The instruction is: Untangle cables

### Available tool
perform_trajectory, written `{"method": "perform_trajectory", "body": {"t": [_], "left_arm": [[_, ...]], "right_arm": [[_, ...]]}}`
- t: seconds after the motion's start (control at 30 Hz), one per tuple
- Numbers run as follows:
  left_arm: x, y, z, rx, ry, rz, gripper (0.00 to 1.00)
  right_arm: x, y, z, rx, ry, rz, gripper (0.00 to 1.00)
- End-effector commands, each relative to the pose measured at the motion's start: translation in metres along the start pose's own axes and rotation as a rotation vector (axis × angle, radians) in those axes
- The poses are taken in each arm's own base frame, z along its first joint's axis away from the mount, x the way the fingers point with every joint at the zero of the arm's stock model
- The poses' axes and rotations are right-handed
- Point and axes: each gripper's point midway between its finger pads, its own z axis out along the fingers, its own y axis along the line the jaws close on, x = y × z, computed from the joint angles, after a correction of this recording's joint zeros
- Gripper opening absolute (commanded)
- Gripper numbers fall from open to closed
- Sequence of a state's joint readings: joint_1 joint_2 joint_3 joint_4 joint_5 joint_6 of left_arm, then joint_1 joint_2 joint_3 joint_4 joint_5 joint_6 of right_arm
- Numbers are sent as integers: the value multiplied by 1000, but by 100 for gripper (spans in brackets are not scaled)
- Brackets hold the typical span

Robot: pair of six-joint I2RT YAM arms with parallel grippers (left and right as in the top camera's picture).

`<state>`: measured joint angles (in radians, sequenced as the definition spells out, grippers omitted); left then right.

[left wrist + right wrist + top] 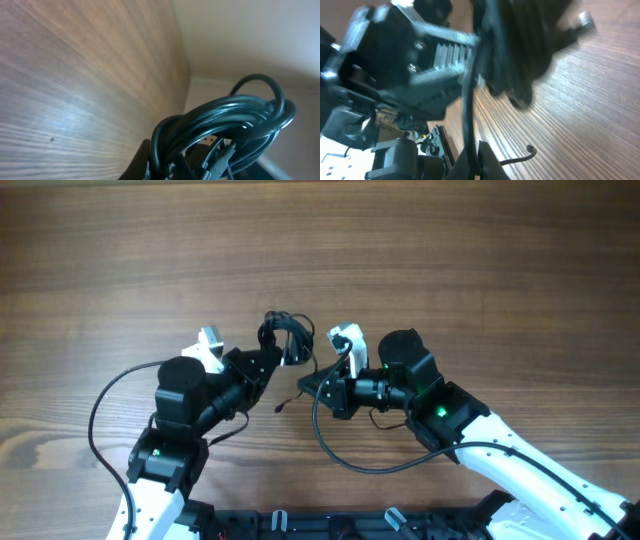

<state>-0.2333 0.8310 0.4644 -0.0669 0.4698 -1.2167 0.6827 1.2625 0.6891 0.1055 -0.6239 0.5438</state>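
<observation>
Table [120, 250]: brown wood-grain board with fine straight streaks, matt in the overhead view and with a soft sheen in the left wrist view. Past its far edge, at 1 o'clock of that view, stands a plain pale wall [260, 35]. Cables [283, 337]: thin, glossy black cords wound into a small tight coil, held up just 12 o'clock of centre in the overhead view, between the two claws. Left gripper [270, 360] reaches in from 7 o'clock with its jaws pinched together on the near side of the coil. Its own camera shows rounded loops bulging right above the fingers [142, 162], with small connector parts inside, too blurred to read. Right gripper [310, 386] reaches in from 4 o'clock, its jaws clamped on a single strand [468, 100]. The strand runs straight up from the fingers [487, 160] to the blurred dark bunch at 1 o'clock of the right wrist view. A loose end [284, 406] with a hooked tip sticks out in the air from the right gripper's fingers at 6 o'clock of the coil. Both arms have black blocky housings, white shells lower down [160, 505] and a small green lamp [440, 412]. Thicker black arm leads [95, 415] arc beside them.
</observation>
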Motion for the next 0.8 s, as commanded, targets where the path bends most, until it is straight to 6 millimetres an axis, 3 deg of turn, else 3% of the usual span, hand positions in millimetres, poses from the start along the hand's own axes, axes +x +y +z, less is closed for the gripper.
{"method": "perform_trajectory", "body": {"t": [0.0, 0.07, 0.2, 0.27, 0.33, 0.37, 0.43, 0.57, 0.67, 0.77], "left_arm": [[20, -3, 0, 25, 98, 143, 4], [27, -4, 1, 29, 119, 170, 4], [27, -3, 3, 17, 100, 183, 4], [20, -1, 3, 2, 60, 184, 4], [11, 1, 4, -17, 12, 183, 4], [8, 2, 4, -24, -6, 183, 4], [7, 2, 4, -26, -13, 184, 4], [15, 1, 4, -8, 33, 299, 4], [35, -5, 2, 52, 145, 415, 4], [54, -10, -2, 110, 248, 447, 4]], "right_arm": [[-10, 1, 1, 7, -34, -38, 4], [-11, 1, 1, 4, -38, -41, 5], [-2, -5, 1, 27, -2, -17, 18], [3, -10, -2, 47, 16, -29, 32], [3, -16, -12, 72, 21, -16, 52], [0, -19, -21, 84, 13, -11, 62], [-9, -18, -45, 91, -19, -46, 72], [-36, -30, -92, 195, -153, -145, 77], [-61, -60, -121, 368, -265, -181, 77], [-69, -72, -122, 377, -285, -169, 77]]}}
